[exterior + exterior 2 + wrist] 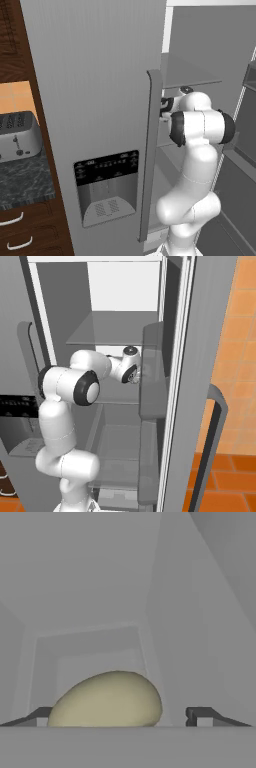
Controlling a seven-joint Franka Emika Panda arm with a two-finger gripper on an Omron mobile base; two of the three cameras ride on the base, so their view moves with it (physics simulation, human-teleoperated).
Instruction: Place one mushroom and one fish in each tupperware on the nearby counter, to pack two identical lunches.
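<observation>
Currently the fridge (95, 100) is seen with its right door open and the left dispenser door shut; the arm (65, 406) is reached into the open compartment at mid-shelf level. To the far left, the counter (22, 182) is seen with a silver toaster (17, 135) on it; no tupperware is seen there, so nothing can be confirmed as packed. In the hand view a rounded tan object (107, 701), judged to be the mushroom, is framed between the fingertips (200, 716) of the gripper (120, 718), close in front of the hand. The jaws are spread wide, wider than the object, with nothing held. The task is judged barely begun: first pick pending, all placements left.
</observation>
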